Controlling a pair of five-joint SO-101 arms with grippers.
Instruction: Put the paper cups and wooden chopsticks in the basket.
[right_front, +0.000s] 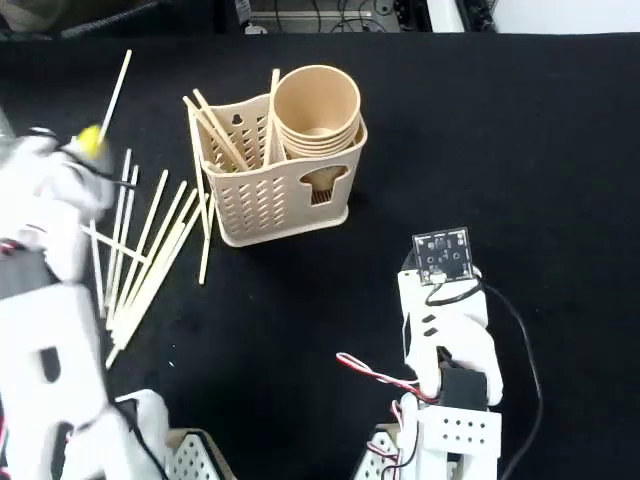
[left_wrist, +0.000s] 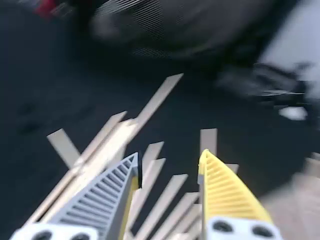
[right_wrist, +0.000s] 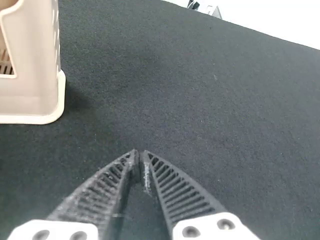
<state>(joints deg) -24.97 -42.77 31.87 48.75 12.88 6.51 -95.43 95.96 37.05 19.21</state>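
High view, far left: the white arm's left gripper (right_front: 90, 145) is hovering over a fan of loose, pale wooden chopsticks (right_front: 150, 255) that are lying on the black cloth table (right_front: 520, 150). In the left wrist view its grey finger (left_wrist: 107, 200) and yellow finger (left_wrist: 225, 192) are standing apart. They are not clamping anything, and chopstick ends are showing beneath the gap.

Just right of that scatter, a beige perforated plastic basket (right_front: 270, 200) is standing upright. Its left compartment is holding a few more chopsticks (right_front: 222, 135), which are leaning at angles. Its right compartment is holding a nested stack of tan paper cups (right_front: 316, 100), which are sitting upright with their mouths open.

Near right, apart from the basket, the right gripper (right_wrist: 139, 155) is resting low over bare cloth. Its two black ribbed fingers are pressing together at the tips and gripping nothing
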